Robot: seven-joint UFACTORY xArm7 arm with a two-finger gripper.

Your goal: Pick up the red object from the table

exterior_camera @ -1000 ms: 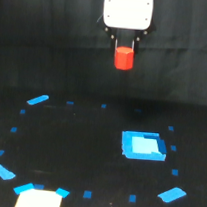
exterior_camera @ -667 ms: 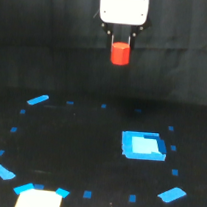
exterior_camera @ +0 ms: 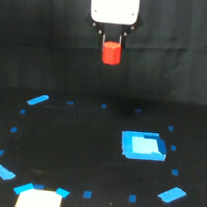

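The red object (exterior_camera: 111,52) is a small stubby red-orange block. It hangs high above the table (exterior_camera: 78,150), in front of the dark curtain, at the top middle of the exterior view. My gripper (exterior_camera: 112,43) is shut on the red object's top; its two dark fingers come down from the white arm head (exterior_camera: 114,7). Nothing is under the block but air. The table is a wide black surface with small blue tape marks in a ring.
A bright blue rectangular patch (exterior_camera: 142,145) lies on the table at the exterior view's right. Blue patches lie at the far left (exterior_camera: 37,100), near left (exterior_camera: 4,172) and near right (exterior_camera: 171,195). A white sheet (exterior_camera: 38,199) lies at the front left edge.
My gripper has moved to the left of the view with the red object held in it, staying at about the same height. Nothing on the table has moved.
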